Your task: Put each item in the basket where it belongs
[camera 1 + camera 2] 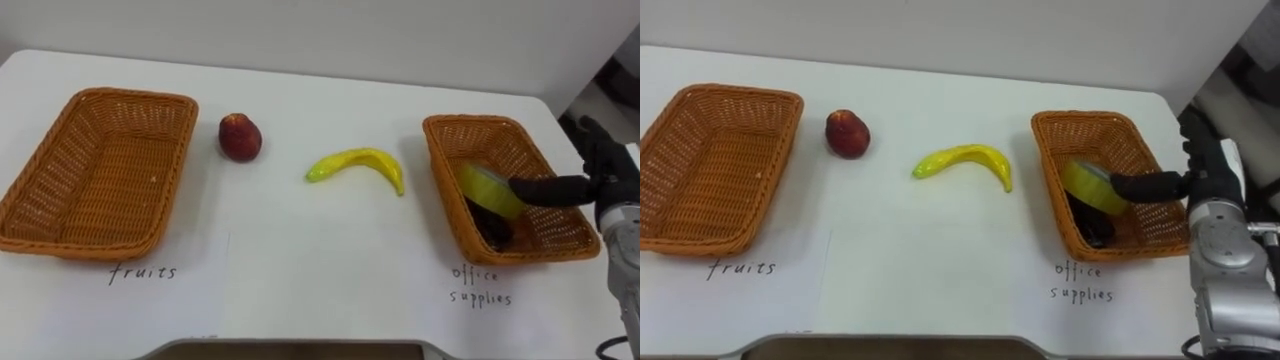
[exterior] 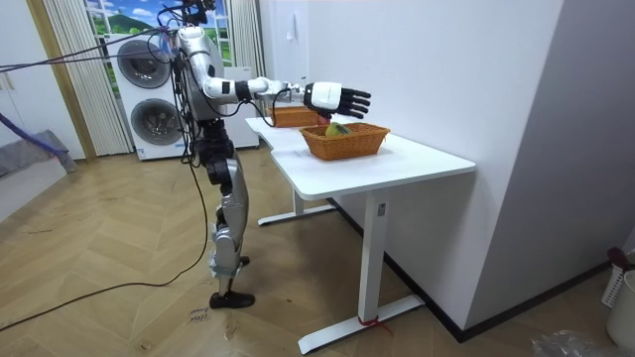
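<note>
The left basket and right basket are set at the table's side edges, an apple left of a banana between them, a tape roll in the right basket.

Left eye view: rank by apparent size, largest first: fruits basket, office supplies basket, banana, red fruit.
1. fruits basket
2. office supplies basket: looks nearly the same size as the first, so their order is unsure
3. banana
4. red fruit

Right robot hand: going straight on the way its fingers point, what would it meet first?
Likely the wall behind the table: the right robot hand points straight fingers at it, about level. Depth is unclear.
</note>
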You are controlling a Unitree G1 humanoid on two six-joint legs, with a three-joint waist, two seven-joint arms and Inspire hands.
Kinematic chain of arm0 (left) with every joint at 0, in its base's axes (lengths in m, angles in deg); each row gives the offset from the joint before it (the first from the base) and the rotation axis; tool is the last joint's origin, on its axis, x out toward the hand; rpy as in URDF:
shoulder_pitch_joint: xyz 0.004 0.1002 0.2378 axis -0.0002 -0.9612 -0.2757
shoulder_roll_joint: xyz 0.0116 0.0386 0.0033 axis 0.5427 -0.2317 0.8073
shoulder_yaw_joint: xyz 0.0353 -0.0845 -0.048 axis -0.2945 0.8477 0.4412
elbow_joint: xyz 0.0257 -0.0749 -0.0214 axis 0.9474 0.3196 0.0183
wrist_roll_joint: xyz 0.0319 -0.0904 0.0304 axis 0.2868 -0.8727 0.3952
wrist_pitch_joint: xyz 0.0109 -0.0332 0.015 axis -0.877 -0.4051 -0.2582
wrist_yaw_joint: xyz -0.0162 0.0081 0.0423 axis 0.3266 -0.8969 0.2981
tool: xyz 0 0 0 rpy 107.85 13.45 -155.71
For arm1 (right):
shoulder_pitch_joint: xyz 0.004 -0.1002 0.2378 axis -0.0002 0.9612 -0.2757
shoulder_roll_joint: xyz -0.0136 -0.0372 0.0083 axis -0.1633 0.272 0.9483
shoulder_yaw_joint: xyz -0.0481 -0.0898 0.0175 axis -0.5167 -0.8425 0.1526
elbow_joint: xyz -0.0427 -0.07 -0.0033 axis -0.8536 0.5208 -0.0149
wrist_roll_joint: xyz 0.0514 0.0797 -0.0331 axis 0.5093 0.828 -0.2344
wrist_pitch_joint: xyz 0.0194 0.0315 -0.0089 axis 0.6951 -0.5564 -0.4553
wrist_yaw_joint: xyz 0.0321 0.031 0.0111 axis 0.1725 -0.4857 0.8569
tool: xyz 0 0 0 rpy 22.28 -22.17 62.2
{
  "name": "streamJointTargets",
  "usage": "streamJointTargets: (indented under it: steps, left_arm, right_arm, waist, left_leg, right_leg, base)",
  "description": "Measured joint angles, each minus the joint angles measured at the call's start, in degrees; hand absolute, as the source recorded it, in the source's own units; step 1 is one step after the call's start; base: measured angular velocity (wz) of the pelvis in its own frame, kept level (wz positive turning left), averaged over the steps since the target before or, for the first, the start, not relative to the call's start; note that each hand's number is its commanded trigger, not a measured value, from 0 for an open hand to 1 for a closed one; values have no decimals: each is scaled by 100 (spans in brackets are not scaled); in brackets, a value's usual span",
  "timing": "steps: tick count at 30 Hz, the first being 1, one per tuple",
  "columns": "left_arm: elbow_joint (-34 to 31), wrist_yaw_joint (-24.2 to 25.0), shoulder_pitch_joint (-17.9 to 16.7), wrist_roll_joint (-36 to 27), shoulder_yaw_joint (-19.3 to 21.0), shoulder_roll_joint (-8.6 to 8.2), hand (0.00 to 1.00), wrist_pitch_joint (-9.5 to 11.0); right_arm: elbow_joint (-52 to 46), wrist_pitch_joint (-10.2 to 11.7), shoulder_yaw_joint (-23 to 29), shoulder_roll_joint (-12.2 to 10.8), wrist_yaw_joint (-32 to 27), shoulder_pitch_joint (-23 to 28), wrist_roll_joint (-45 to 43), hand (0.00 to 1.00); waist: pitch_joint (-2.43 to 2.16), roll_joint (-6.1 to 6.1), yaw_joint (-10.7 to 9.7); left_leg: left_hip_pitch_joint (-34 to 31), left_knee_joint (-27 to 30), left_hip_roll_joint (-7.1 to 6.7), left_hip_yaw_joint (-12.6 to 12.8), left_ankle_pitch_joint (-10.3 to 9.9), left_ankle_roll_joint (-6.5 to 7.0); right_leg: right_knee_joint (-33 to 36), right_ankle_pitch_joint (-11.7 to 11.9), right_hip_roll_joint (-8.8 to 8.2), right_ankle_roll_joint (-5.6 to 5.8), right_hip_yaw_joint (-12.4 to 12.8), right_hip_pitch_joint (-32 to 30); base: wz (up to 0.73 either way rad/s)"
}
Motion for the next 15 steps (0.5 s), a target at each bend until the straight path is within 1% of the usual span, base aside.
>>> streamJointTargets:
  steps: [2,6,11,13,14,15]
  left_arm:
    - [102,-23,30,1,-12,4,0,2]
    - [105,21,18,-3,-101,4,0,2]
    - [97,128,14,0,-103,-5,0,14]
    - [42,156,37,4,-108,-4,0,32]
    - [42,156,42,2,-113,-3,0,45]
    - [48,156,41,2,-162,-5,0,51]
  right_arm:
    - [-286,1,-1,0,-33,-33,25,0]
    - [-706,17,-11,0,-118,-258,59,0]
    - [-1132,15,-22,2,-220,-572,4,0]
    - [-1216,19,-26,2,-246,-758,6,0]
    - [-1223,23,-38,2,-246,-792,1,0]
    - [-1234,25,-99,1,-240,-886,-68,0]
  waist:
    - [1,32,2]
    - [-1,27,14]
    - [-25,-39,69]
    - [-5,-95,121]
    - [-2,-97,146]
    - [-7,-119,167]
  left_leg:
    - [14,-6,1,7,0,0]
    - [-10,-20,3,63,0,0]
    - [-56,-5,3,103,0,1]
    - [-45,12,6,90,0,1]
    - [-45,12,8,87,0,1]
    - [-44,13,9,86,0,1]
  right_leg:
    - [8,0,1,0,20,7]
    - [59,0,0,0,87,-68]
    - [88,-1,-2,1,115,-140]
    - [82,-1,4,1,113,-115]
    - [83,-1,4,1,110,-115]
    - [84,-1,4,1,104,-113]
  base:
    - [-4]
    - [-7]
    - [-4]
    - [2]
    - [0]
    - [0]
